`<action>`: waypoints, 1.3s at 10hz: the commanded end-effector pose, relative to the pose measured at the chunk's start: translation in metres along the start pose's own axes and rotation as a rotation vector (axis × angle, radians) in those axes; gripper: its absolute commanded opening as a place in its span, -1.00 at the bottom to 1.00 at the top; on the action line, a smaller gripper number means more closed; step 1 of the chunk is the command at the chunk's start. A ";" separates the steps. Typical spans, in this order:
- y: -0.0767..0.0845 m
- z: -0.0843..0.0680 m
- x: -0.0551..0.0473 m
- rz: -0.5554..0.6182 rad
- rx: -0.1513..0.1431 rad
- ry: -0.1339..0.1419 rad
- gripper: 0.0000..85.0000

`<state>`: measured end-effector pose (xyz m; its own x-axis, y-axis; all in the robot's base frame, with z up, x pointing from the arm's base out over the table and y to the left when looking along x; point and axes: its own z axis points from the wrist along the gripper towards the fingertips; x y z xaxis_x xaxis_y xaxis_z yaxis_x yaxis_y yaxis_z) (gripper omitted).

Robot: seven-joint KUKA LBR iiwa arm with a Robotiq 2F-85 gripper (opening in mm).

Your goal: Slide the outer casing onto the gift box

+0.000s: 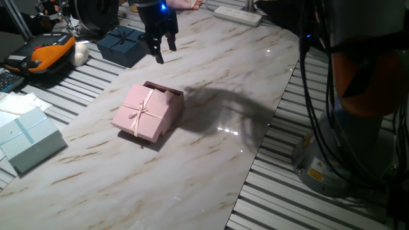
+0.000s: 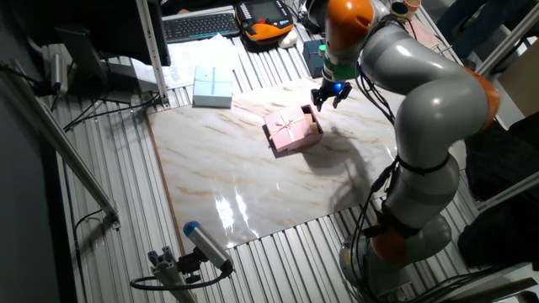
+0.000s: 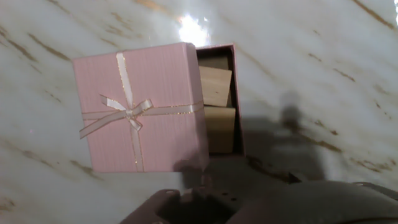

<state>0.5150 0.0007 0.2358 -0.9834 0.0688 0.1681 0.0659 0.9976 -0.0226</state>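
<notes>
Marble-patterned table top (image 1: 211, 160) with a pale pink outer casing (image 1: 142, 113), ribbon cross and small bow on top, resting partly over the gift box (image 1: 171, 96) near the middle of the slab. Casing shifted off to one side and tilted, not seated square, leaving a strip of the darker box uncovered along one edge. In the hand view, casing (image 3: 140, 107) covering most of the box, with the brownish-pink rim (image 3: 235, 93) exposed on the right. Inside the open strip, two tan wooden blocks (image 3: 216, 106), one above the other; rest of the interior hidden under the casing.

Gripper (image 1: 161, 45) raised above the table, beyond the far side of the box and apart from it, black fingers pointing down, slightly spread and holding nothing. Same gripper (image 2: 330, 99) seen from the other fixed view just beside the box's exposed edge, hanging from an orange and grey arm (image 2: 421, 93).

Navy ribboned box (image 1: 121, 45) on the slatted surface at the far left of the slab. Pale blue-green ribboned box (image 1: 29, 137) lying off the slab's left edge, well apart from the pink pair. White power strip (image 1: 238, 15) at the far end of the table.
</notes>
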 end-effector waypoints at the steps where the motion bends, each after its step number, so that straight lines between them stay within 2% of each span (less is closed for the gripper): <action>1: 0.000 0.000 0.000 -0.001 0.000 0.037 -1.00; 10: 0.000 0.000 0.000 -0.010 0.000 0.034 -1.00; 12: 0.000 0.000 0.001 -0.002 0.000 0.026 -1.00; 13: 0.001 0.000 0.002 0.006 -0.003 0.013 -1.00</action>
<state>0.5134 0.0014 0.2362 -0.9807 0.0745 0.1806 0.0719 0.9972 -0.0209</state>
